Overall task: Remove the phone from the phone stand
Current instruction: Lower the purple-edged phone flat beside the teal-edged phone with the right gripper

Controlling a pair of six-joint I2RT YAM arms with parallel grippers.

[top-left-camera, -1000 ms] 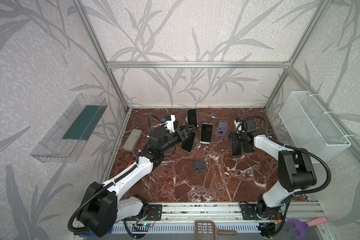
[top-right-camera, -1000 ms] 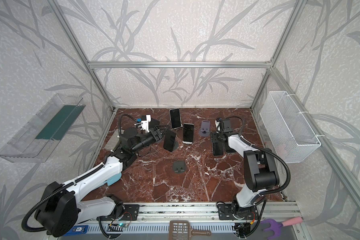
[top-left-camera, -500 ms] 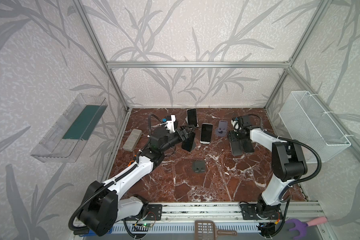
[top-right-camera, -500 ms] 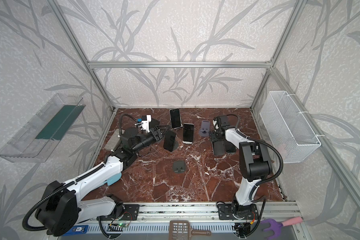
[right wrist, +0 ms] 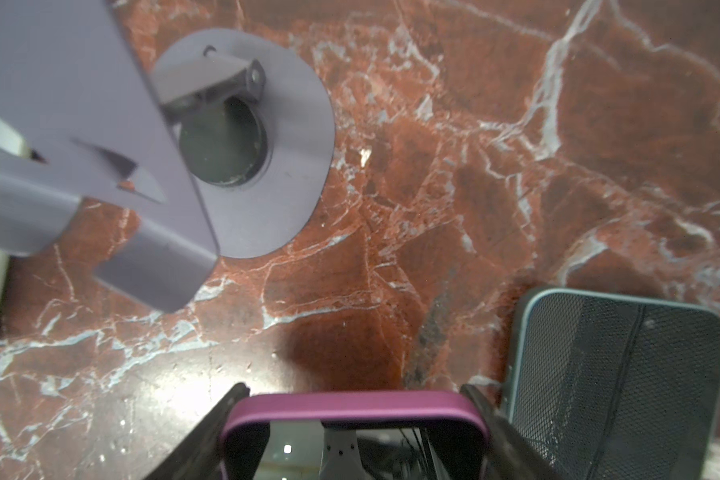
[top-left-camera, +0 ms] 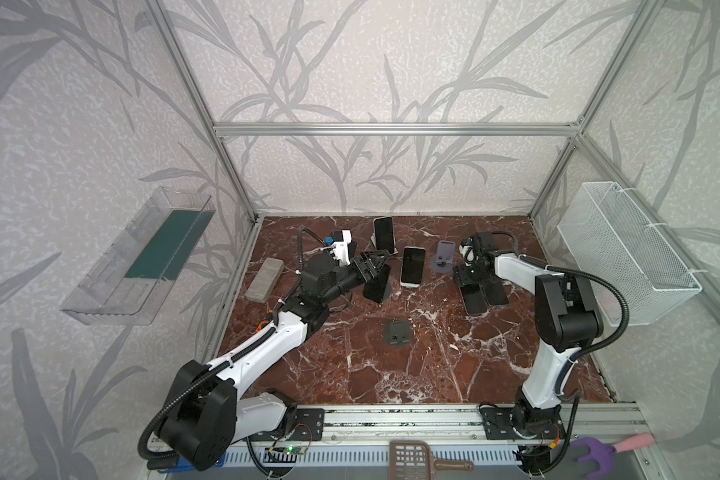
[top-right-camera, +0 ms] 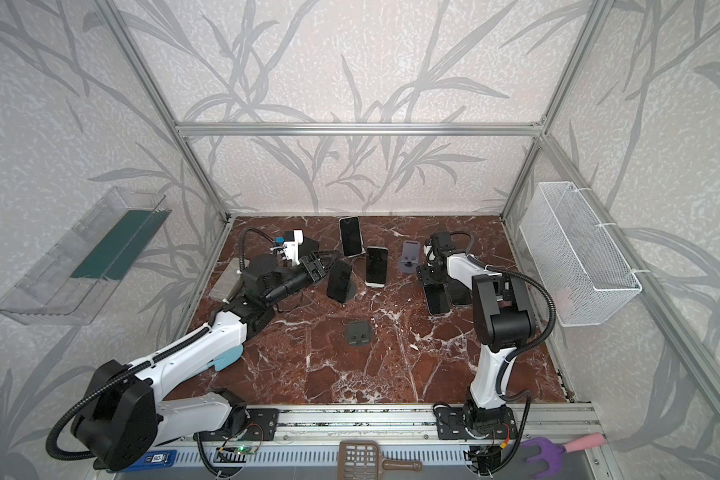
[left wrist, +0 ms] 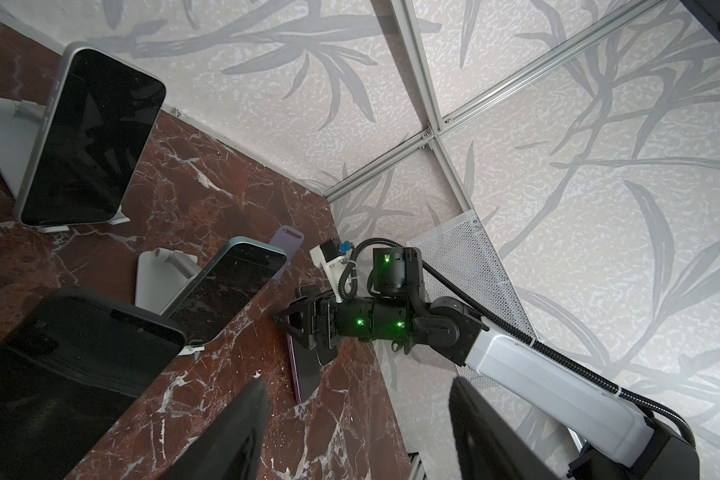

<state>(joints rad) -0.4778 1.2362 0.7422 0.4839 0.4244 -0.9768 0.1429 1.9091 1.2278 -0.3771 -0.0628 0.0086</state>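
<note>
Clasped flat on the worktop (right wrist: 433, 208) beside the empty purple stand (right wrist: 267, 166) by the right gripper (right wrist: 354, 392), the purple-cased phone (right wrist: 352, 409) could be dragged against the grey-rimmed phone (right wrist: 620, 374) if lifted unreleased; the left gripper (left wrist: 358, 386) is parted, empty.

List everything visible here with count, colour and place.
table: 1, red-brown marble, cell floor
phones on white stands: 2, black, back middle
phone on dark stand: 1, black, left of middle
purple-cased phone: 1, flat, right
blue-edged phone: 1, flat beside it
purple stand: 1, empty, back right
small dark stand: 1, empty, centre
block: 1, grey, left edge
shelf: 1, clear, left wall
basket: 1, white wire, right wall
scoop: 1, brown, front rail
fork: 1, purple, front right
left gripper: 1, black, open
right gripper: 1, black, shut on purple-cased phone
</note>
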